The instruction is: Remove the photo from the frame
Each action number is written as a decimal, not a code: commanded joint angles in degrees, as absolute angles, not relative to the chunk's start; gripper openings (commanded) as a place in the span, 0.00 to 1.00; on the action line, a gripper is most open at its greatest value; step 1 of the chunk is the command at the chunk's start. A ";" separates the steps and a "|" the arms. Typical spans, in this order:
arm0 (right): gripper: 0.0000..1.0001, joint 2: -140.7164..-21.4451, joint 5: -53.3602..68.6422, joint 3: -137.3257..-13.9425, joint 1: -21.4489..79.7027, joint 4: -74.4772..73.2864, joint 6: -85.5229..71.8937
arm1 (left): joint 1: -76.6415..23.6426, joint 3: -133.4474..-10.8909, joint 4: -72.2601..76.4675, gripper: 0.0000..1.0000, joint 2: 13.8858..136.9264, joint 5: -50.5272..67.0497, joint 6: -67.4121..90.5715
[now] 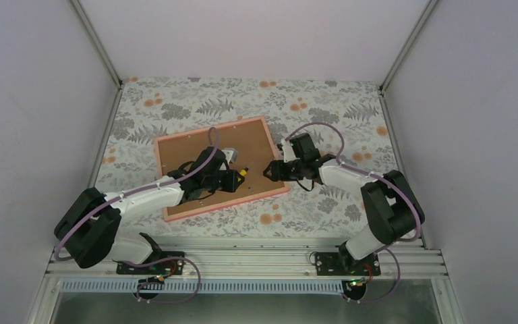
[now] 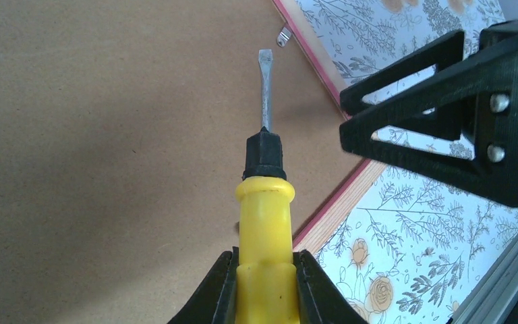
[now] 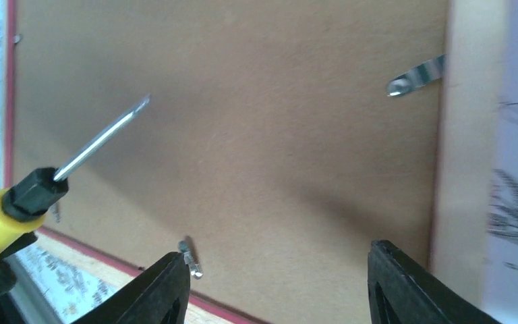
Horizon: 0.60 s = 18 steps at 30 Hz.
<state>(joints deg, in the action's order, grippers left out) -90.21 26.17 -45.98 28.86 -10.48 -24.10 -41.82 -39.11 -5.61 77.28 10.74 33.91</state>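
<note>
The pink frame [image 1: 209,129] lies face down on the tablecloth, its brown backing board [image 1: 195,152] facing up. The photo is hidden. My left gripper [image 1: 233,177] is shut on a yellow-handled flat screwdriver [image 2: 264,223], whose blade tip hovers over the board near a metal clip [image 2: 283,35] at the frame's right edge. My right gripper [image 1: 272,172] is open and empty over the frame's right edge. In the right wrist view its fingers [image 3: 168,283] straddle bare board, with one clip [image 3: 191,260] by the left finger and another clip [image 3: 415,75] further off.
The floral tablecloth [image 1: 324,108] covers the table around the frame. White walls stand on three sides. An aluminium rail [image 1: 243,260] runs along the near edge by the arm bases. The two grippers are close together over the frame's right side.
</note>
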 commanded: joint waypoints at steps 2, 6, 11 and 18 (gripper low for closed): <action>0.58 -87.59 15.16 -48.07 28.83 -15.05 -21.98 | -42.41 -41.20 -4.22 0.02 78.06 10.29 34.19; 0.58 -89.43 11.17 -50.32 28.24 -17.21 -19.97 | -42.54 -41.70 -4.01 0.02 78.97 10.48 34.02; 0.52 -93.84 10.47 -52.48 27.92 -16.68 -18.54 | -42.80 -42.41 -3.87 0.02 80.20 10.89 33.76; 0.40 -99.74 9.56 -54.66 27.69 -15.82 -17.88 | -43.23 -43.14 -3.52 0.02 81.65 11.33 33.66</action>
<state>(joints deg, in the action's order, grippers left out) -97.08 11.66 -52.93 28.12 -16.01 -19.33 -42.76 -41.39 -5.06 80.53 10.85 33.87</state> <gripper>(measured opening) 0.429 0.165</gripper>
